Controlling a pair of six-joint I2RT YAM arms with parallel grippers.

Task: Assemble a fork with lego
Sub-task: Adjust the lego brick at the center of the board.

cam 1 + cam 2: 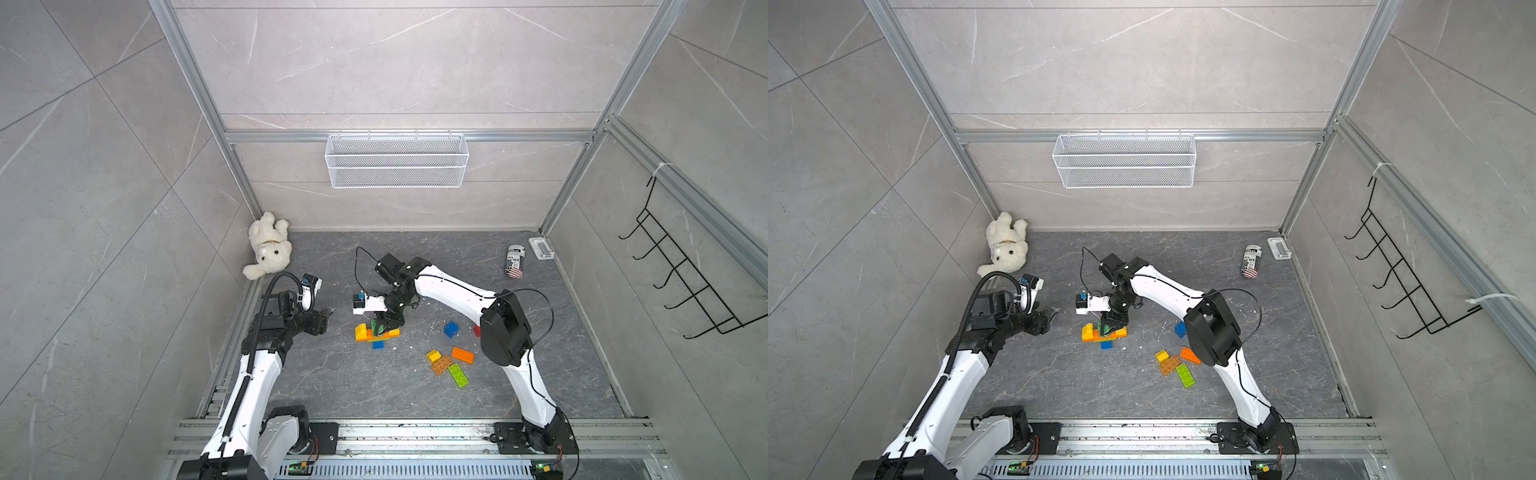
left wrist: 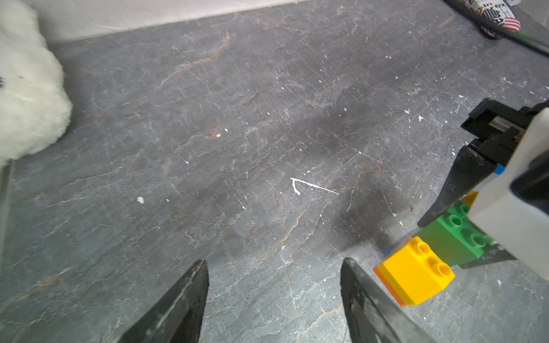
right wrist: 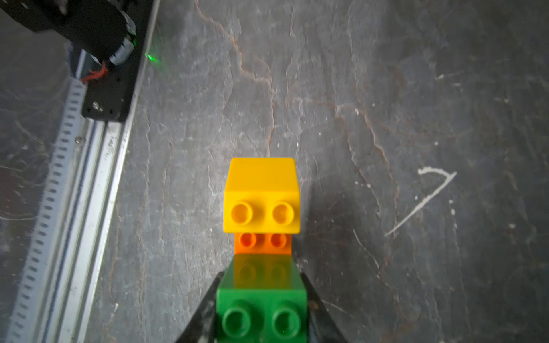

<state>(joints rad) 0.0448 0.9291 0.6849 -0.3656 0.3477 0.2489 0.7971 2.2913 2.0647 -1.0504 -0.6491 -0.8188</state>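
On the dark, veined, slate-like floor (image 1: pixel 332 386), near the middle of the cell, a small lego assembly (image 1: pixel 376 334) is seen. A flat orange plate (image 3: pixel 263 245) forms its bar. At its left end a glossy yellow brick (image 3: pixel 261 193) is seated, with 1 sloped face and 2 round hollow studs. A blue brick (image 1: pixel 378 345) is tucked under the near side.

A smooth green brick (image 3: pixel 261 314) is pinched by the right gripper (image 1: pixel 381 325) just beside the yellow one. The matte black fingers (image 3: pixel 205 311) are pressed against its 2 opposite sides. Whether it is fully seated on the plate cannot be told.

The left gripper (image 2: pixel 273 262) is held left of the assembly. Its scuffed, wedge-shaped jaws are spread apart over bare floor, with nothing between them.

To the right and nearer, loose pieces are scattered:
- a blue cube (image 1: pixel 451 329)
- a red brick (image 1: pixel 476 330), partly hidden by the right arm
- an orange oblong (image 1: pixel 462 354)
- a small yellow piece (image 1: pixel 433 356)
- a brown plate (image 1: pixel 441 365)
- a lime oblong (image 1: pixel 458 375)

A fluffy cream plush bear (image 1: pixel 269 247) is slumped in the far left corner. A printed can (image 1: pixel 515 260) is lying at the far right. A white wire-mesh basket (image 1: pixel 397 160) is hung on the far wall.
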